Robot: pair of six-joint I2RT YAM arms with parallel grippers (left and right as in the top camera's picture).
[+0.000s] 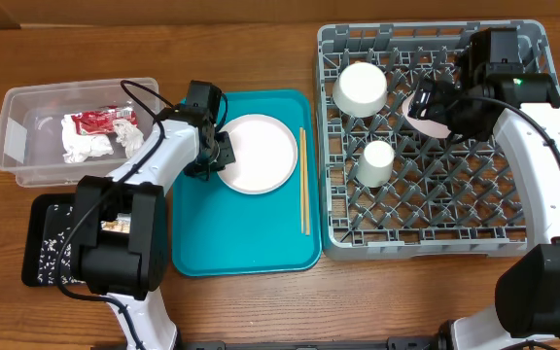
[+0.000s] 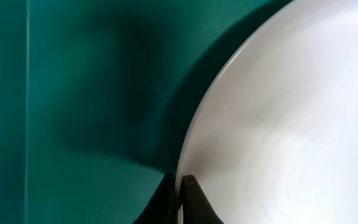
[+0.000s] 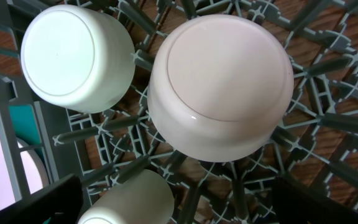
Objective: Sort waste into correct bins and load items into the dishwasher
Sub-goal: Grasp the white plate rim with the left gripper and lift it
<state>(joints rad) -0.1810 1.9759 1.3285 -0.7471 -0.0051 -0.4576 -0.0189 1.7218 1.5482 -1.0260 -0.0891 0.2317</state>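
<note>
Left gripper (image 2: 180, 194) pinches the left rim of the white plate (image 1: 257, 153) on the teal tray (image 1: 246, 243), mid-frame, its fingers mostly cut off. Right gripper (image 1: 443, 100), spread wide, hangs over the upturned bowl (image 3: 219, 87) in the rack (image 1: 455, 209), half-hiding it overhead.

Left arm (image 1: 154, 160) extended forward, left gripper (image 1: 212, 154) angled down with jaws pinched onto the white plate (image 1: 261, 156) rim; right arm (image 1: 542, 165) extended forward, right gripper (image 1: 434, 105) jaws spread wide.

teal tray (image 1: 244, 248), wooden table (image 1: 163, 39)
</note>
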